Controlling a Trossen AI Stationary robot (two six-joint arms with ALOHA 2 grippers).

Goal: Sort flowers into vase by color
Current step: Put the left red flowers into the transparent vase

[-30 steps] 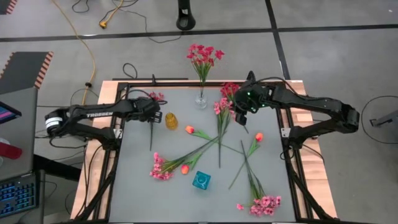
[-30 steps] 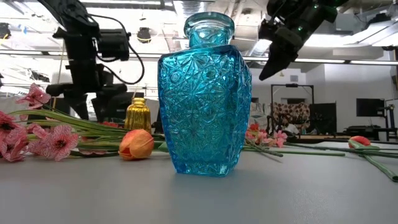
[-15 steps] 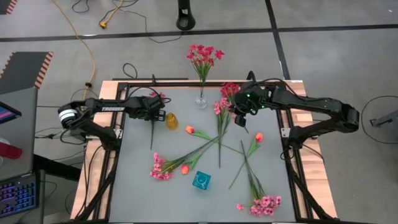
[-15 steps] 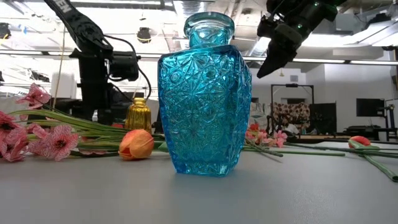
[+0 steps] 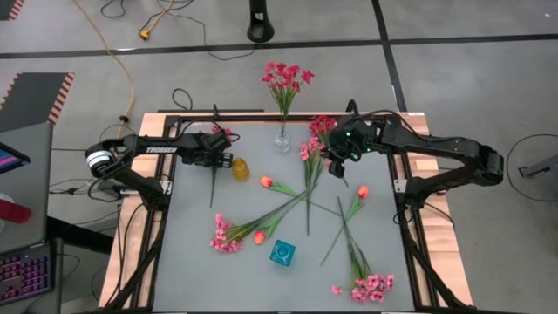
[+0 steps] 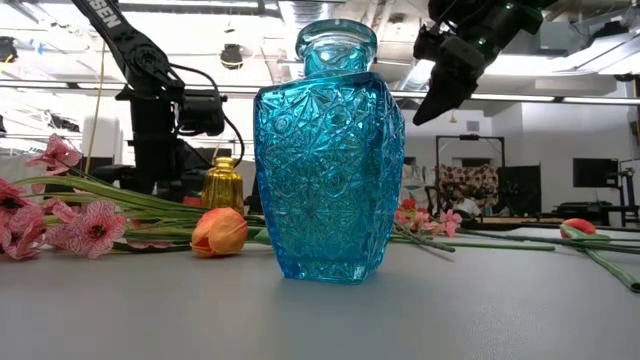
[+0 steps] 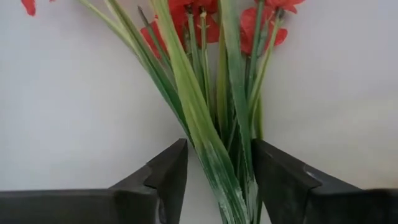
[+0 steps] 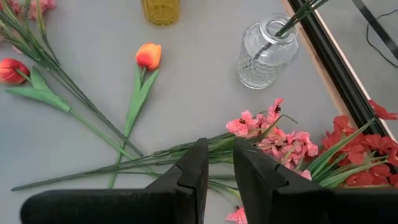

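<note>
Red spray (image 7: 214, 93): stems between the left jaws (image 7: 217, 180), parted, not clamped.
Right jaws (image 8: 217, 174): narrow gap, empty, above pink spray (image 8: 273, 134).
Done: red flowers (image 5: 283, 77) in clear vase (image 5: 282, 139).
Left: tulips (image 5: 266, 181), pink sprays on surface (image 5: 200, 262).

Red blossoms (image 7: 199, 18) are cut off at twelve o'clock in the left wrist view; stems (image 7: 227, 186) run off at six.

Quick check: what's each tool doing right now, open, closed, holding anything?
Left tool: open around the red flower stems, not clamped yet.
Right tool: nearly closed, holding nothing, above the pink flowers.
</note>
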